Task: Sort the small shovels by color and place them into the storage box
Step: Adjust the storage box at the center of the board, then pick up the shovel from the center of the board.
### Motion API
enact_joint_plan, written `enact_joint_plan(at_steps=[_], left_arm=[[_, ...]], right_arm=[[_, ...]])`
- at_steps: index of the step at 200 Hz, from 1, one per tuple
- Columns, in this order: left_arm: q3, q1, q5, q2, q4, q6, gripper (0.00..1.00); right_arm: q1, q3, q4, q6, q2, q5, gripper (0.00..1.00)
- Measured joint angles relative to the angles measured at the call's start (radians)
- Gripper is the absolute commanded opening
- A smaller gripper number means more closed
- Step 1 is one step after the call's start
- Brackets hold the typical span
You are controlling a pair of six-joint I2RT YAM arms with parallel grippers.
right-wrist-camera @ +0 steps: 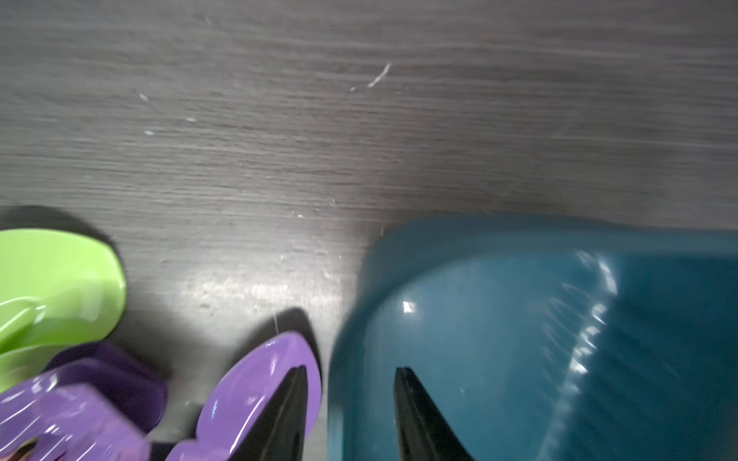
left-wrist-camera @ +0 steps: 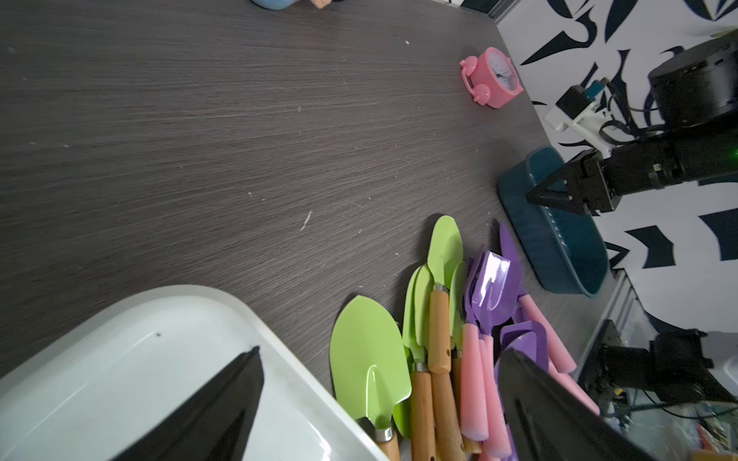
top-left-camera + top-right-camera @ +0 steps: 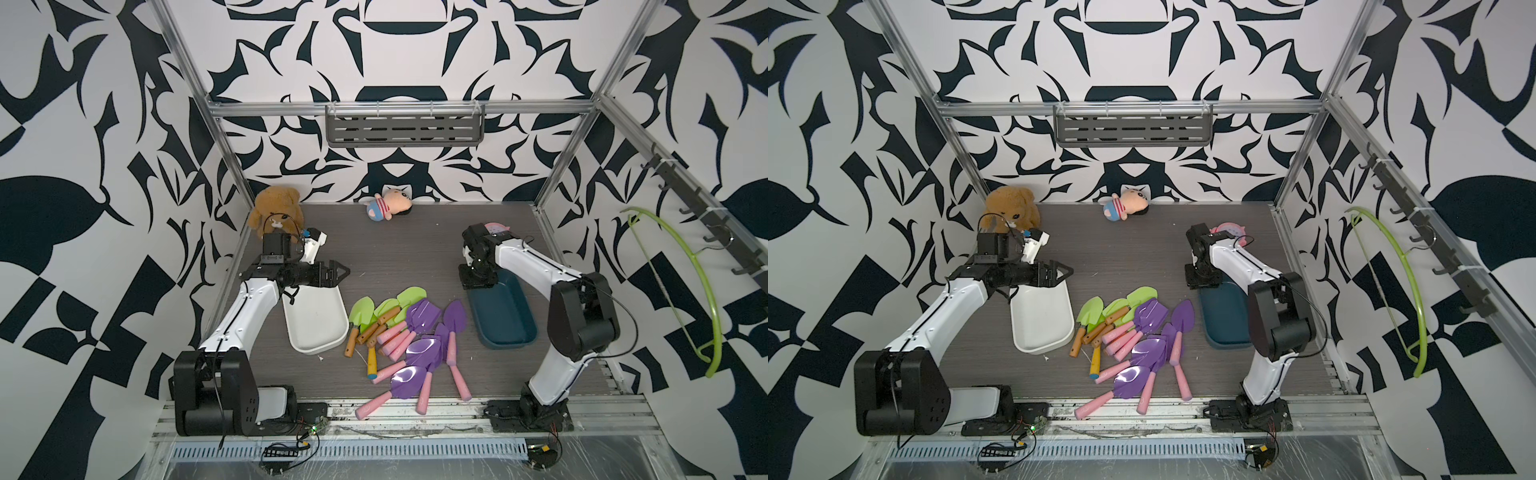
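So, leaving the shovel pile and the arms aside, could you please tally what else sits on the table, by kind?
Trays: 2, a white plastic tray and a dark teal plastic tray
Plush toys: 2, a brown teddy bear and a striped-shirt plush doll
Alarm clocks: 1, a pink twin-bell alarm clock
Total: 5

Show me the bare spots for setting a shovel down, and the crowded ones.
Free: the table between the shovels and the striped doll; also the floors of the white tray and teal tray. Crowded: between the trays, down to the front rail.
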Motion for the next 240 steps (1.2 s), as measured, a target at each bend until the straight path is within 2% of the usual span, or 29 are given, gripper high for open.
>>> enact_joint_plan(at_steps=[30,48,64,87,108,163,240], left_arm=[[-0.032,-0.005,0.042,0.0,0.001,-0.001,0.99],[-0.039,-0.013,0.051,0.0,0.007,-0.001,0.99],[-0.042,-0.028,0.053,0.0,0.013,-0.004,0.99],[-0.042,-0.06,0.056,0.0,0.024,-0.005,0.99],[-0.043,-0.077,0.061,0.0,0.027,-0.005,0.99],[-0.052,-0.079,0.067,-0.003,0.031,-0.005,0.99],[-0.064,-0.079,0.071,-0.01,0.033,-0.003,0.99]], right_arm=[[0.057,-0.033,-0.049,0.096,-0.219,-0.012,0.36],[0.133,-0.116,-0.064,0.187,-0.348,-0.055,0.36],[0.214,-0.199,-0.074,0.265,-0.392,-0.087,0.36],[0.315,-0.293,-0.077,0.354,-0.351,-0.116,0.36],[0.352,-0.341,-0.064,0.407,-0.294,-0.131,0.37],[0.375,-0.367,0.02,0.449,-0.184,-0.156,0.39],[0.376,-0.369,0.079,0.441,-0.101,-0.148,0.35]])
